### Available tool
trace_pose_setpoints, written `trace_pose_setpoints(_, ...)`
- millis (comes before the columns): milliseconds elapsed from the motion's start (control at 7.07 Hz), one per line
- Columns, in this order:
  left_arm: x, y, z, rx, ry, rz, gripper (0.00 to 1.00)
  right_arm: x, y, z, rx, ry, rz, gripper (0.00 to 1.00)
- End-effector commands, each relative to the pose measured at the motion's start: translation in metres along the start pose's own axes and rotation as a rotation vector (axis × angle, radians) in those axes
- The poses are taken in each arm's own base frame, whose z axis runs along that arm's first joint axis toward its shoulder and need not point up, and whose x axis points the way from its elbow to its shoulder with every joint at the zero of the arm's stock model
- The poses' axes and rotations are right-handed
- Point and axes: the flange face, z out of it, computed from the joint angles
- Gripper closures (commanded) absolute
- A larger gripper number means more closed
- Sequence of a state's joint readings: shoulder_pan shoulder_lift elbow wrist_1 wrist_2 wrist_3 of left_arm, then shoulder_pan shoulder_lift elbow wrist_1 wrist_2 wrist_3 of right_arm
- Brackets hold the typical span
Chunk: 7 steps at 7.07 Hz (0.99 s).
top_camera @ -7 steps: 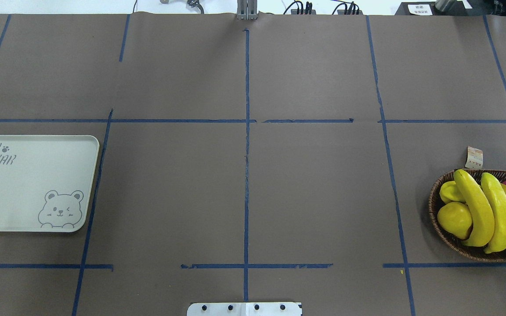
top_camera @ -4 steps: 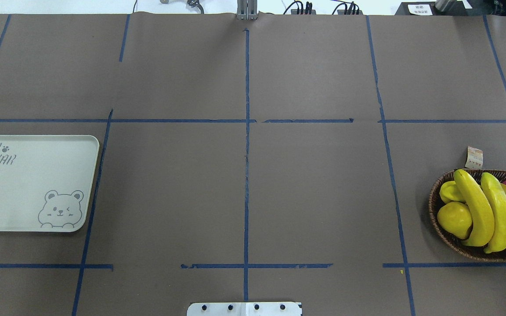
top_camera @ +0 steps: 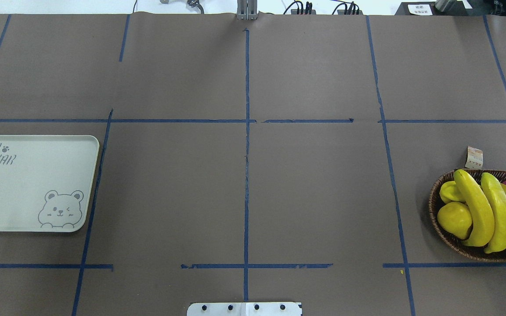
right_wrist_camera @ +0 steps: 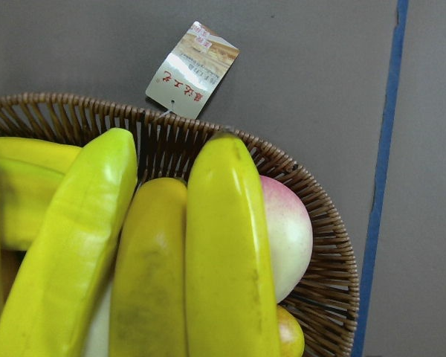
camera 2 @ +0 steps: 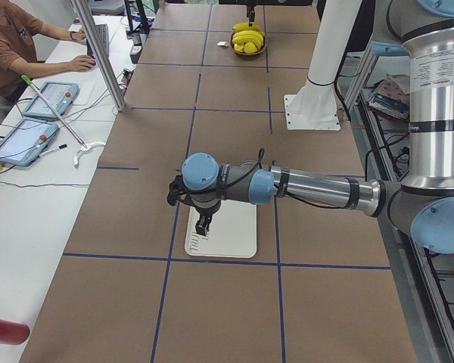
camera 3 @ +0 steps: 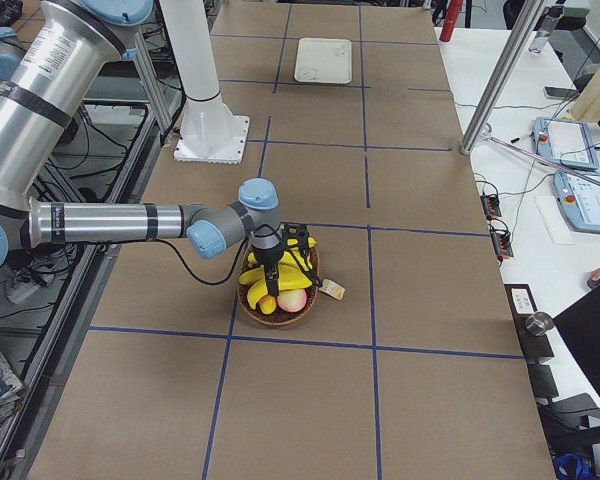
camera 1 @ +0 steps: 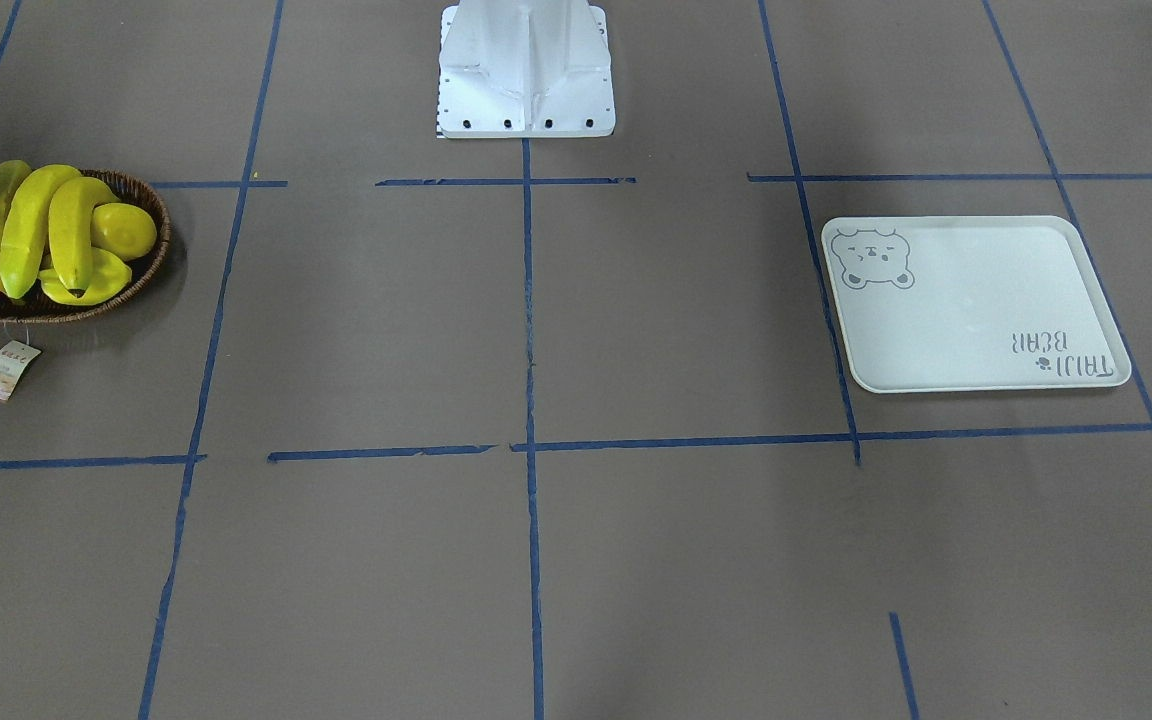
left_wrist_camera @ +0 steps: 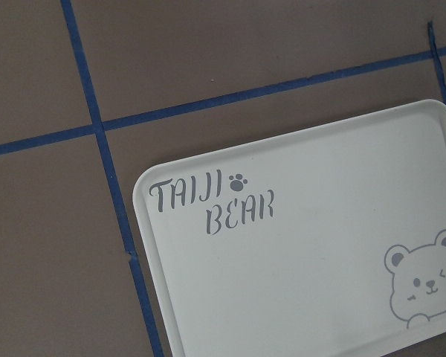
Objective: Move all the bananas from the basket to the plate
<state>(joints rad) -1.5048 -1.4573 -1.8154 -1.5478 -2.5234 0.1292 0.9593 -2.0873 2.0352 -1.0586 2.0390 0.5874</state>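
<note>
A: Plates? L gripper [camera 2: 203,226]?
B: 1 plate [top_camera: 29,184], lying at left. L gripper is hovering over it; it's open.
A: Bananas?
B: 4 bananas [top_camera: 475,206] are sitting in 1 basket [top_camera: 450,246] at right, w/ 1 lemon [top_camera: 455,219]. R gripper [camera 3: 298,246] is hanging above; it's open too.

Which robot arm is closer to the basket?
Right. The right end effector hangs just over the basket; the left end effector hangs over the plate, far from the basket.
</note>
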Motion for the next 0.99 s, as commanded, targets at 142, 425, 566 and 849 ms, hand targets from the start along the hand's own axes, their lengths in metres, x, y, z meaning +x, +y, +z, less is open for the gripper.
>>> trace_pose_setpoints(142,-0.0014,0.0003,0.0010,-0.001,0.000,0.001,0.00,-0.0019,0.0066,0.0150,-0.039,0.009,-0.019,0.21)
trace_pose_setpoints(425,-0.0014,0.0003,0.0010,-0.001,0.000,-0.001,0.00,-0.0010,0.0067,0.0153,-0.039,0.009,-0.022,0.58)
trace_pose_setpoints(566,-0.0020,0.0004,0.0014,-0.002,0.000,-0.002,0.00,0.0000,0.0072,0.0153,-0.040,0.011,-0.019,0.75)
trace_pose_setpoints(849,-0.0031,0.0007,0.0023,-0.004,0.001,-0.004,0.00,-0.0004,0.0059,0.0136,-0.035,0.011,-0.018,0.87)
